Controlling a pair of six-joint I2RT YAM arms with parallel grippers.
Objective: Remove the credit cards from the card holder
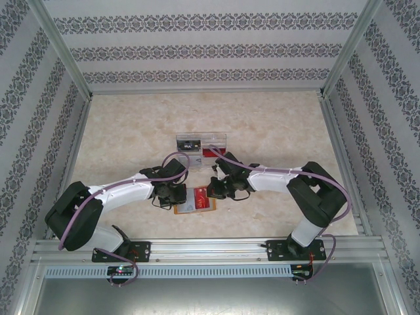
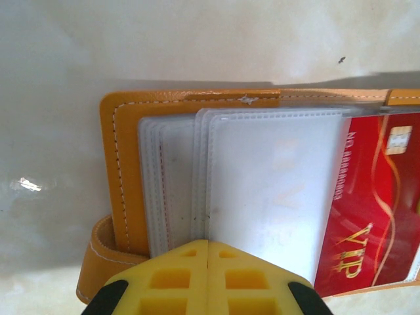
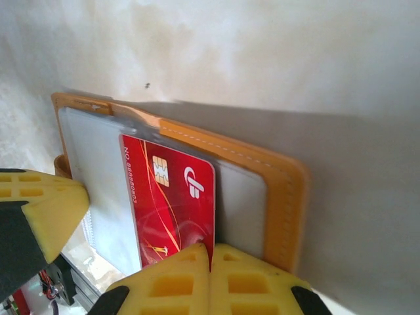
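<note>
Card holder [image 1: 194,209]: lies open and flat on the marbled table [image 1: 131,131], near the front edge, between the two grippers. Orange-tan leather [image 2: 121,164] with white stitching; a closing strap curls out at the near corner in the left wrist view.

Sleeves: a stack of frosted see-through sleeves [image 2: 262,190] is fanned across the inside. No card can be made out behind the front ones.

Red card [image 2: 377,210]: gold "VIP" lettering, a chip and a printed number. It lies on the side of the holder nearer the right arm. One long edge is overlapped by the front sleeve; the rest shows bare and bright. In the right wrist view the card [image 3: 174,203] lies flat on a clear sleeve, inside the orange border [image 3: 289,197].

Left gripper [image 2: 208,279]: yellow fingers pressed fully together, tips at the near edge of the sleeve stack. Cannot tell whether a sleeve is nipped between them or only touched.

Right gripper [image 3: 210,279]: fingers likewise closed tight, tips meeting at the near corner of the red card. Contact is likely, but a hold cannot be confirmed.

Top view: left gripper [image 1: 177,195] and right gripper [image 1: 212,190] flank the holder closely. A clear plastic tray [image 1: 220,138] sits just beyond it, holding something small and dark.
</note>
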